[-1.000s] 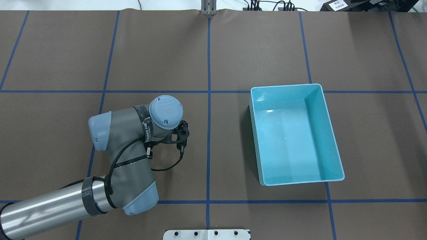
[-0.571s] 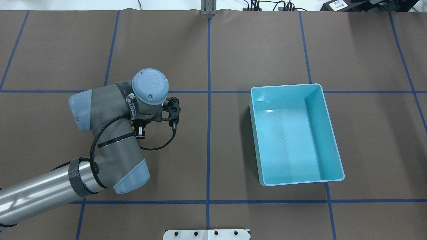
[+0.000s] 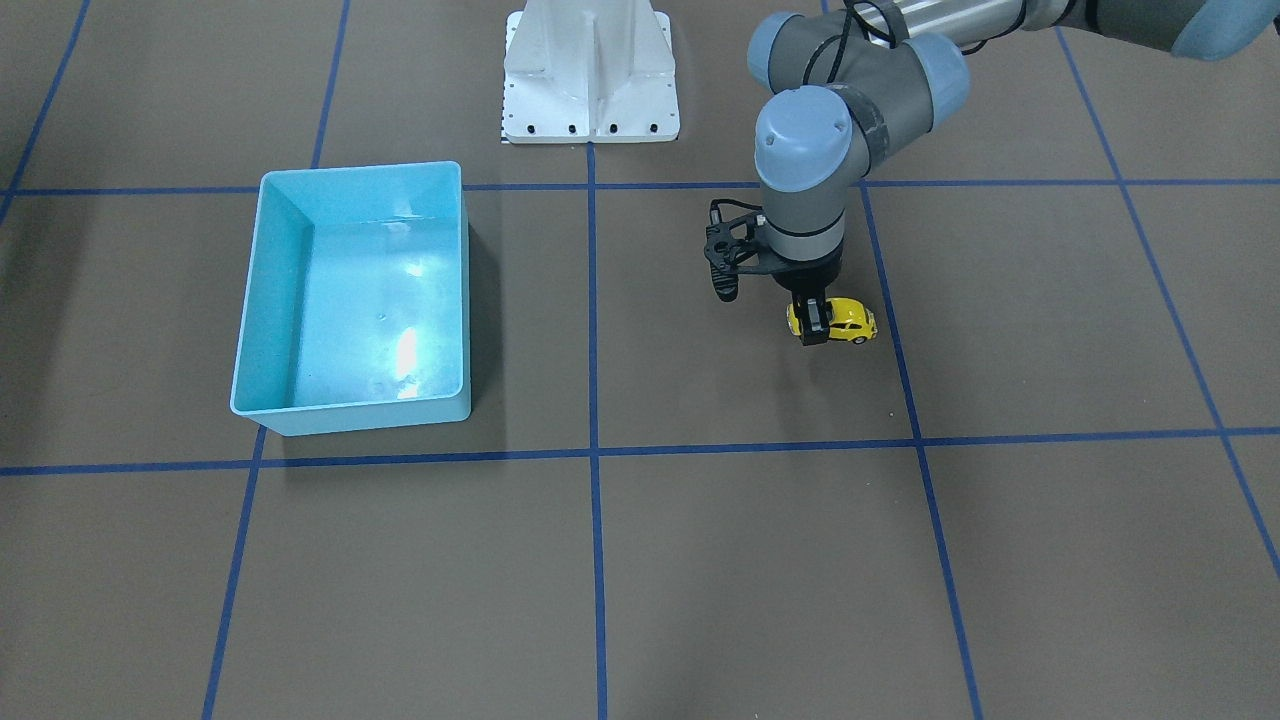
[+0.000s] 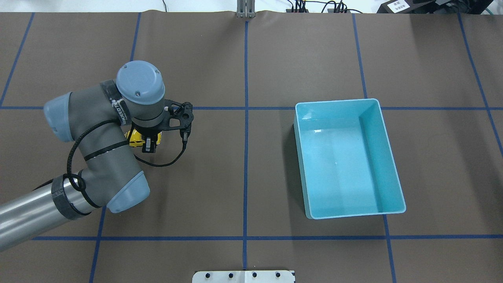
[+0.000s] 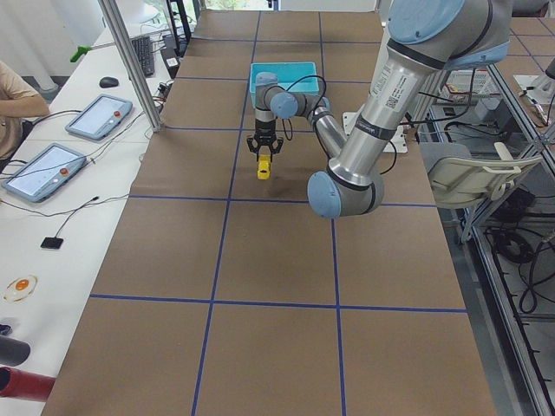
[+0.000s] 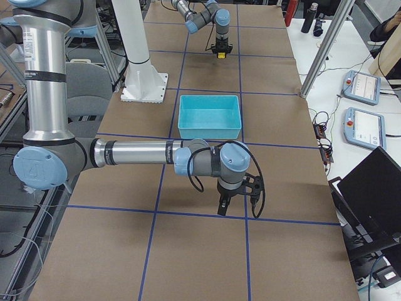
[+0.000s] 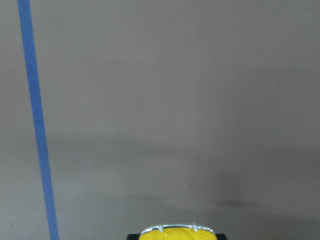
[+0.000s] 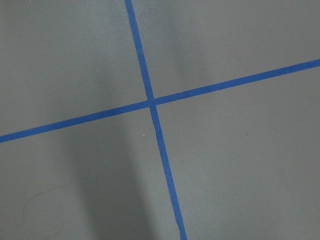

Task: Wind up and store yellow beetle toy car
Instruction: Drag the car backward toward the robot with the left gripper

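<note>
Left gripper (image 3: 817,326) is clenched across the yellow beetle toy car (image 3: 852,322), one finger on each side of its body, low over the brown table (image 3: 700,560) (wheel contact unclear). The car is well apart from the light-blue bin (image 3: 252,300). Right gripper (image 6: 223,207) hangs well above the table, empty; how far open it is cannot be told.

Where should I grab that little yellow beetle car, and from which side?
Pinch its two door sides at mid-body, coming straight down from above. The yellow beetle toy car is upright, wheels down, its roof rounded and glossy; the left gripper straddles it from above.
</note>
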Robot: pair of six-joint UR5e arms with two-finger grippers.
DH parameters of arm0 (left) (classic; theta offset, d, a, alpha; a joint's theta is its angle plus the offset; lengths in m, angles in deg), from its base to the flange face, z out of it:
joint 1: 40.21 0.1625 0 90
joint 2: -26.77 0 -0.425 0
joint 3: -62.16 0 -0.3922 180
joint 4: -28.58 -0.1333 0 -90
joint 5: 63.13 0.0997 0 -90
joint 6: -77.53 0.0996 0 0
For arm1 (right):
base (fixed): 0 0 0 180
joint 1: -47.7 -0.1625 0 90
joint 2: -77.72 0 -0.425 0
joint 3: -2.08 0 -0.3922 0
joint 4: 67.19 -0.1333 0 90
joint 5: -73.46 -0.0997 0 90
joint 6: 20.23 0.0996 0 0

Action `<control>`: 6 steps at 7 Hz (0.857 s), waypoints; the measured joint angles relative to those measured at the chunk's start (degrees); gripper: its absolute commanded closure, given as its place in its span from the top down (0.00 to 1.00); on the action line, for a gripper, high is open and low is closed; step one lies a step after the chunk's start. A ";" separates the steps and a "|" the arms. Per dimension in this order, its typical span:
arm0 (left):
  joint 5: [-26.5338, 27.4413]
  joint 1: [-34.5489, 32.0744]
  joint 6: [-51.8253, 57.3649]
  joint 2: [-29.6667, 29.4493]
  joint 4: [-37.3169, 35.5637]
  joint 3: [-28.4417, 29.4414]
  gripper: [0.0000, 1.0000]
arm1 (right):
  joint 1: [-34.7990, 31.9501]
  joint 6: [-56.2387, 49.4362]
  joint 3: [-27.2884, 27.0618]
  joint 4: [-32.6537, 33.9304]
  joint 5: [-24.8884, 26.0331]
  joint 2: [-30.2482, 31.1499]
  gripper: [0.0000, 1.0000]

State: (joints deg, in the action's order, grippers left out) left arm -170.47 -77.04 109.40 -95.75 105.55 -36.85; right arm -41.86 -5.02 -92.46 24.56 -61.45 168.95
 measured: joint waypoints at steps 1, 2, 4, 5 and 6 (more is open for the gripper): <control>-3.20 -1.07 1.43 1.18 1.17 -0.02 0.00 | 0.00 0.00 0.00 0.00 0.00 0.00 1.00; -5.51 -1.89 1.95 2.12 1.95 -0.04 0.00 | 0.00 0.00 0.00 0.00 0.00 0.00 1.00; -7.09 -2.93 2.02 4.00 5.00 -0.04 0.00 | 0.00 0.00 0.05 0.00 0.02 0.00 1.00; -7.37 -3.26 2.07 4.76 6.11 0.00 0.00 | 0.00 0.04 0.06 0.00 0.04 0.00 1.00; -7.53 -3.40 2.22 5.33 6.86 0.16 0.00 | 0.00 0.12 0.06 0.00 0.02 0.00 1.00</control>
State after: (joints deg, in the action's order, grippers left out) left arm -178.00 -80.43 111.62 -90.41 112.41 -36.69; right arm -41.86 -4.91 -92.40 24.57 -61.43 168.95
